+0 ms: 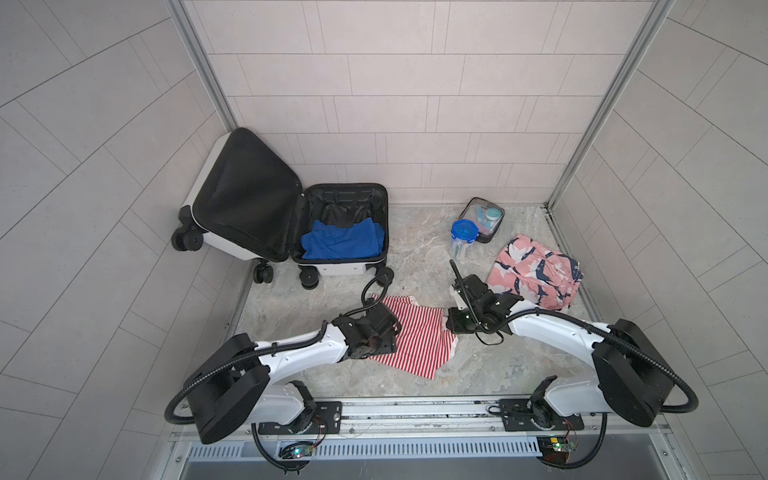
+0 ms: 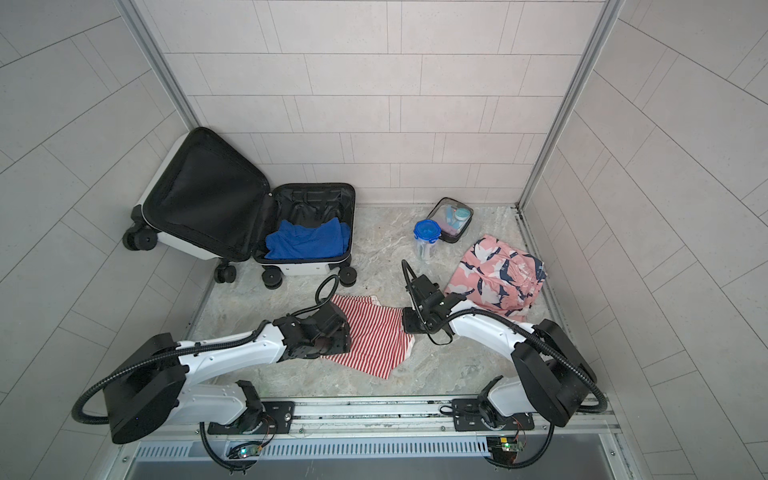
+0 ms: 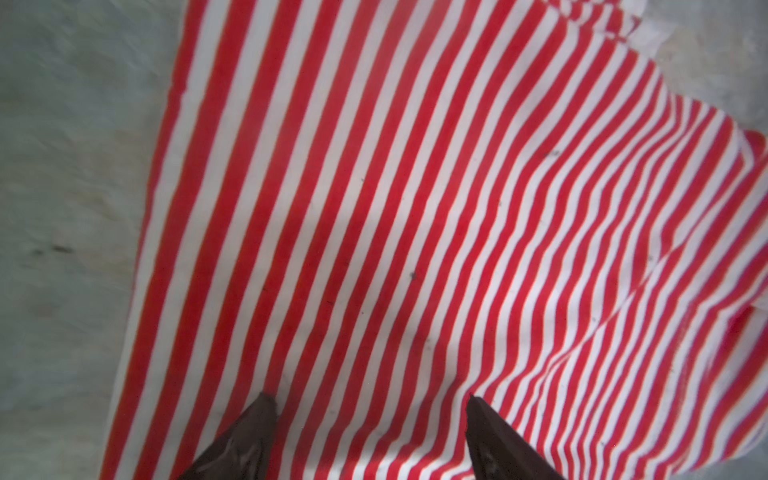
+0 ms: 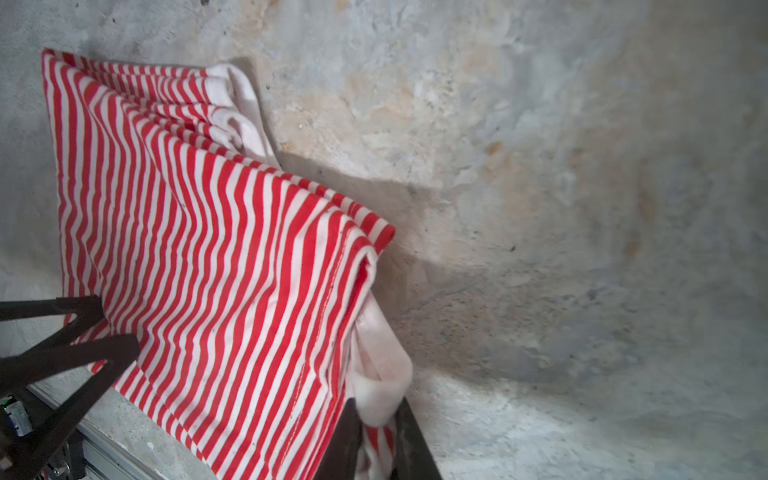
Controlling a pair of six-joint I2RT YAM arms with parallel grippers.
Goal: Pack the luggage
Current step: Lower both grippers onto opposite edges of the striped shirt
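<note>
The luggage (image 1: 345,268) (image 2: 308,268), a small white suitcase with black lining, lies open at the back left, its lid leaning on the wall. A blue garment (image 1: 341,244) lies inside it. A red-and-white striped cloth (image 1: 415,338) (image 2: 376,336) is spread on the floor between my arms. Over its left part my left gripper (image 3: 370,399) hovers open, with only stripes (image 3: 415,208) between its fingers. My right gripper (image 4: 376,411) is shut on the cloth's right edge (image 4: 208,270), with the white hem bunched between the fingers. In both top views the wrists hide the fingertips.
At the back right stand a clear toiletry pouch (image 1: 482,218) and a blue-lidded container (image 1: 462,237). A pink floral garment (image 1: 534,274) lies just behind my right arm. Tiled walls close in three sides. A metal rail (image 1: 415,409) runs along the front.
</note>
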